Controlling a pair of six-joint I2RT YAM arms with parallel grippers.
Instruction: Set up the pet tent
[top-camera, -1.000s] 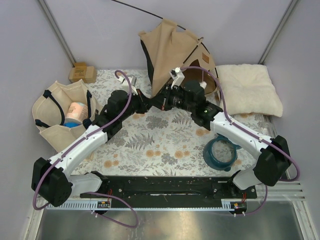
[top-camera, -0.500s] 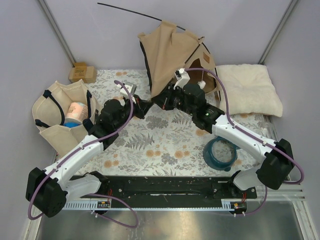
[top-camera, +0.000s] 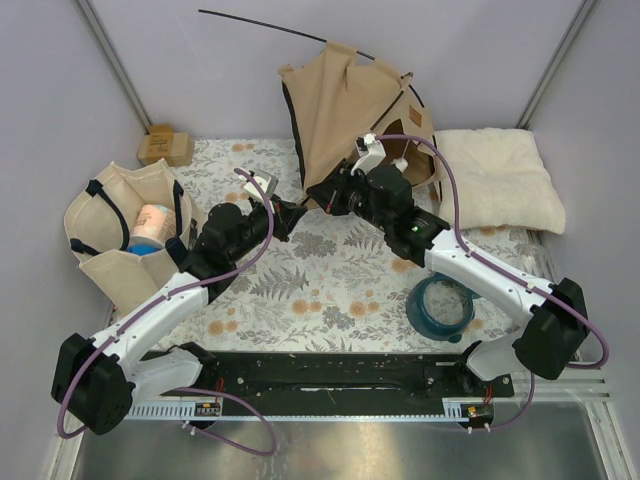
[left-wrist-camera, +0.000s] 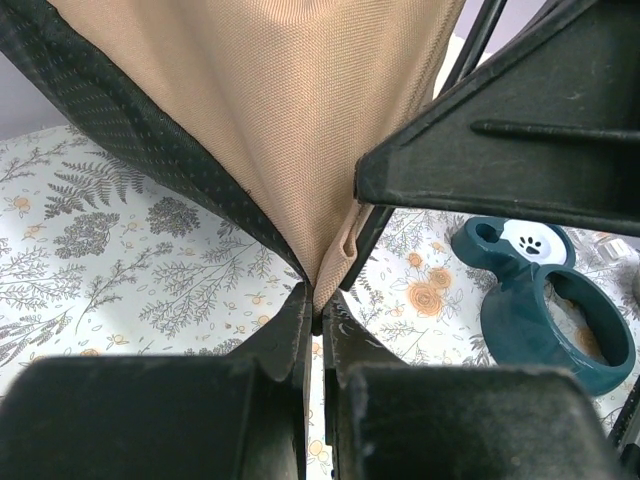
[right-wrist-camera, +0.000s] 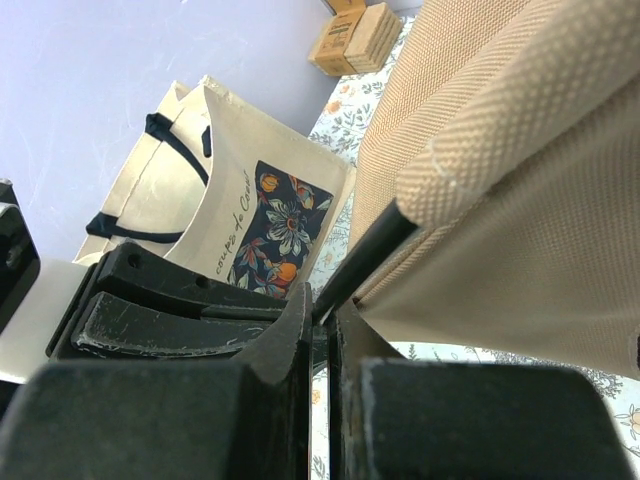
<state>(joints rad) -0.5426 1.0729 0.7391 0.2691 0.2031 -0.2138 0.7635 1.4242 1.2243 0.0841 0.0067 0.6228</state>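
Note:
The pet tent is tan canvas with black trim and stands partly raised at the back of the table, with a thin dark pole sticking out up-left. Its brown label faces right. My left gripper is shut on the tent's lower front corner, where the canvas narrows into the fingertips. My right gripper is right beside it, shut on the tent's black pole at that same corner, under the canvas.
A beige tote bag with items inside stands at the left, also in the right wrist view. A cream pillow lies at the back right. A teal pet bowl sits near right. A small cardboard box is at the back left.
The left gripper has stayed almost in place with the tent corner; the right has shifted slightly right and farther back. The left arm has turned. The pole's free end has swung down and left.

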